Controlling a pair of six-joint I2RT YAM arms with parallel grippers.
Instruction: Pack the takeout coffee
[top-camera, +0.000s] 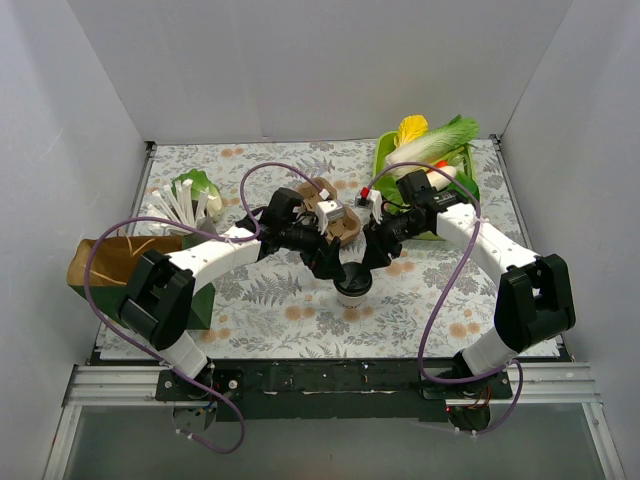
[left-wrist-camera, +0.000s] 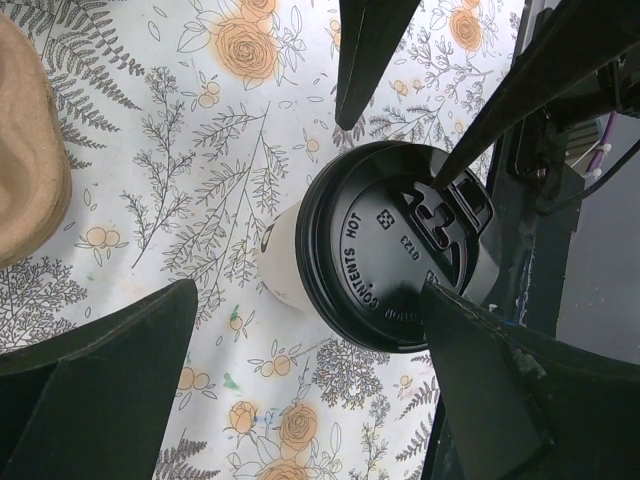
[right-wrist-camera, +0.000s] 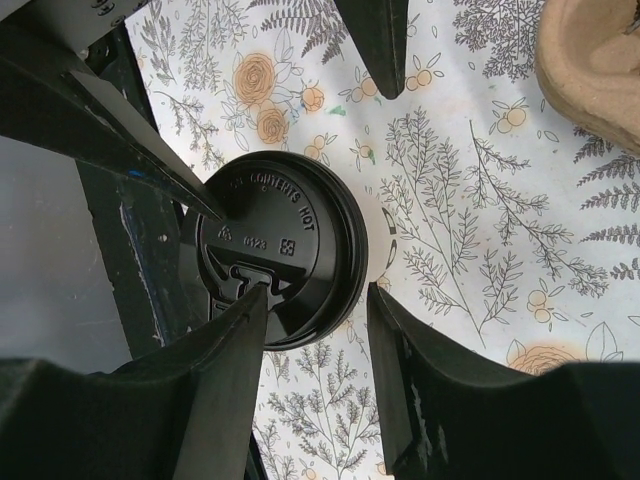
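Your takeout coffee (top-camera: 353, 284) stands upright on the tabletop (top-camera: 270, 310) with its black lid (left-wrist-camera: 395, 245) on. It sits between the two arms, just in front of the cardboard carrier (top-camera: 335, 218) and not in it. The left fingers (top-camera: 327, 262) are spread wide with the cup between them, one of them right at the lid's rim, and they grip nothing. The right fingers (top-camera: 377, 254) stand partly apart and clamp nothing either: one tip sits on the lid by the sip tab, the other hangs clear beside the cup. Your main danger is crowding, because both sets of tips converge on one small cup and could knock together if either moves. Pressing down with the tip on the lid could push the lid askew. A sideways drag from it would likely tip or slide a light paper cup. If you close the left fingers off-centre, the one at the rim may shove the cup rather than seat on it. A hard squeeze could buckle the paper wall. The wrists hide most of the carrier's wells from above, so you cannot tell what they hold. At rear right a green bin (top-camera: 385, 160) holds leafy greens (top-camera: 440, 140). At rear left lie white-stalked vegetables beside a leafy green one. An open box, brown inside and green outside, stands at the left edge, and its contents cannot be seen.
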